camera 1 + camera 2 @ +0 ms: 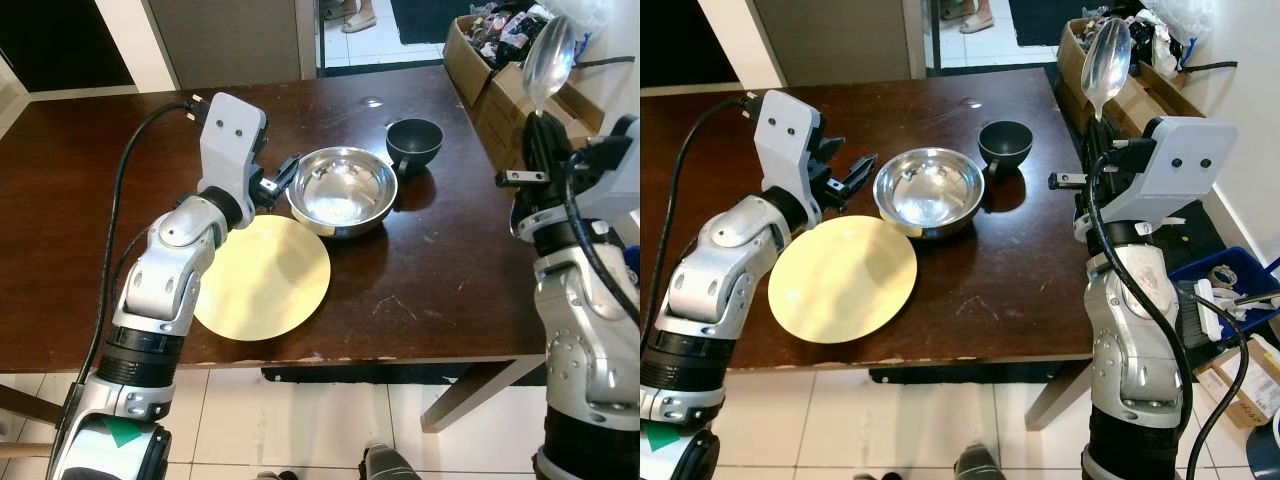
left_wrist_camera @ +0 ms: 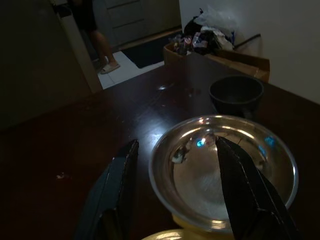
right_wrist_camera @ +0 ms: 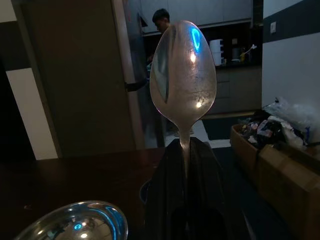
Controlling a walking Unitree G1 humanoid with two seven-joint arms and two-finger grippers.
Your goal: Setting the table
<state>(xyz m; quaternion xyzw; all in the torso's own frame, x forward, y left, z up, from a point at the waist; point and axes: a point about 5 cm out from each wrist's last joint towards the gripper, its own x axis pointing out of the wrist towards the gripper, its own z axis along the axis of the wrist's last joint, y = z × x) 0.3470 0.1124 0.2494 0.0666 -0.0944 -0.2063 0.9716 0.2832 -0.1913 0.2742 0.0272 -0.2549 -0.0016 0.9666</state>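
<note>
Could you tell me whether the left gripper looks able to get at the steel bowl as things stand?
Probably yes: the left gripper is open right beside the steel bowl, its fingers either side of the near rim, with nothing between. The yellow plate lies just under the bowl's edge.

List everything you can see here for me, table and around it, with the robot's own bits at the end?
table: one, dark brown wood, under everything.
plate: one, pale yellow, near the table's front edge.
steel bowl: one, silver, just behind the plate, its rim over the plate's edge.
cup: one, dark, behind and right of the steel bowl.
spoon: one, silver, held upright beyond the table's right edge.
cardboard boxes: brown, full of clutter, on the floor to the right.
person: one, standing in the far doorway.
left gripper: black fingers open beside the steel bowl.
right gripper: black fingers clamped on the spoon's handle.
</note>
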